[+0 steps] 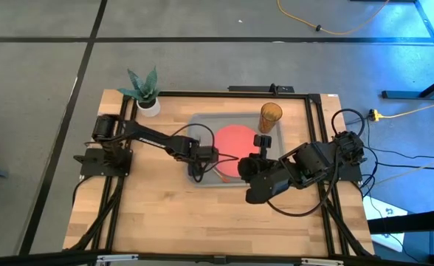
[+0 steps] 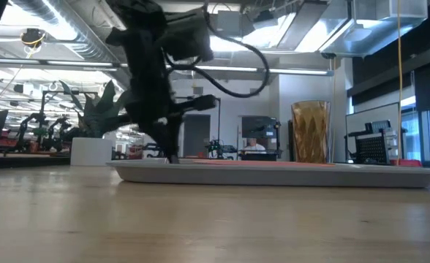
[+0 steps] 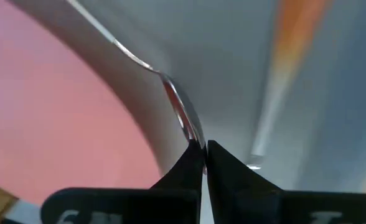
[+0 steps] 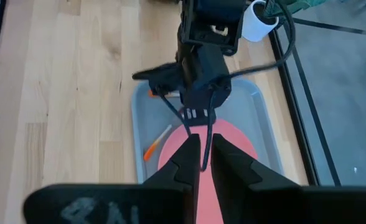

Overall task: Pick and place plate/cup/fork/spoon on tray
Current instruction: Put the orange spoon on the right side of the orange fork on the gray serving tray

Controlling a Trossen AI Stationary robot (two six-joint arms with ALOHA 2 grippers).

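Observation:
The grey tray (image 1: 202, 125) bears the coral-red plate (image 1: 235, 139) and, at its far right corner, the amber cup (image 1: 270, 117). An orange-handled fork (image 4: 153, 148) lies on the tray floor left of the plate. My left gripper (image 3: 205, 149) reaches down low over the tray's left part (image 2: 138, 166), shut on the spoon (image 3: 183, 115). The spoon's orange handle (image 4: 152, 93) sticks out sideways. My right gripper (image 4: 205, 146) hovers high above the tray's near right corner, slightly open with nothing in it. My left gripper pinches the spoon's wide silver end (image 3: 192, 134) between its two fingertips. The fingers come steeply from above. The thin silver stem (image 3: 117, 43) runs away from them past the plate's edge. I cannot tell whether the spoon touches the tray.
A white pot with a green plant (image 1: 147, 103) stands at the table's far left corner. Bare wood lies in front of the tray (image 1: 202, 222) and to its left. The right arm's bulk (image 1: 305, 166) hangs over the table's right side.

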